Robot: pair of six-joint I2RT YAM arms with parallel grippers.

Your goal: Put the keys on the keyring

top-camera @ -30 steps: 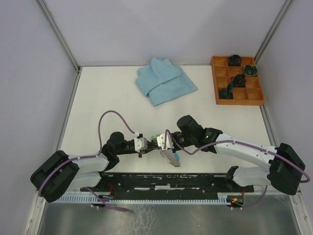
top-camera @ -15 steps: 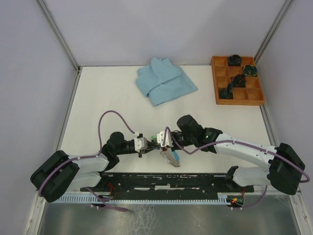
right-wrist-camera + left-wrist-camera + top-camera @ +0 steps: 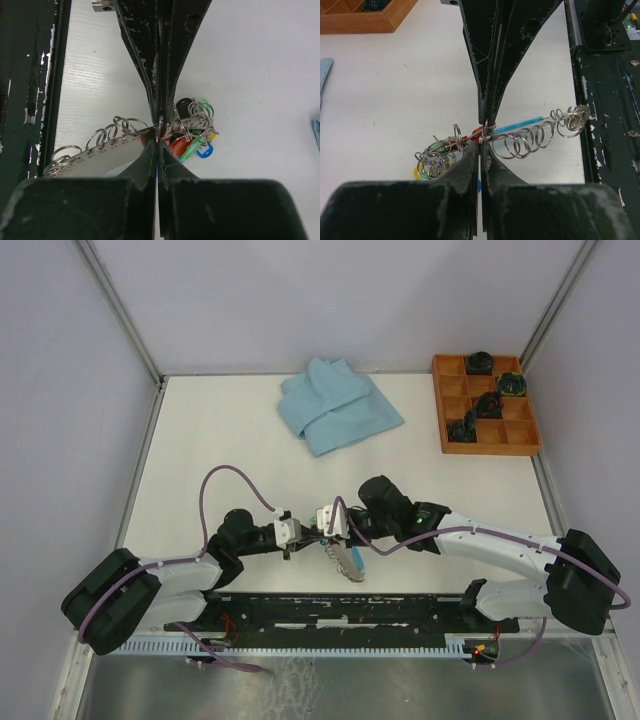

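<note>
The keyring (image 3: 347, 560) is a grey strip strung with a row of silver rings and one light-blue part. It hangs just above the table near the front edge. It runs to the right in the left wrist view (image 3: 530, 140) and down to the left in the right wrist view (image 3: 95, 150). The keys (image 3: 192, 135) bunch at its other end with red, green, blue and dark tags (image 3: 434, 159). My left gripper (image 3: 308, 537) and right gripper (image 3: 322, 532) meet tip to tip, both shut on the keyring where the rings meet the bunch.
A folded light-blue cloth (image 3: 338, 405) lies at the back middle. A wooden compartment tray (image 3: 455, 365) with several dark items stands at the back right. A black rail (image 3: 340, 610) runs along the near edge, right beside the hanging keyring.
The right gripper and the keyring have shifted slightly to the left, closer to the left gripper. Both grips stay shut.
</note>
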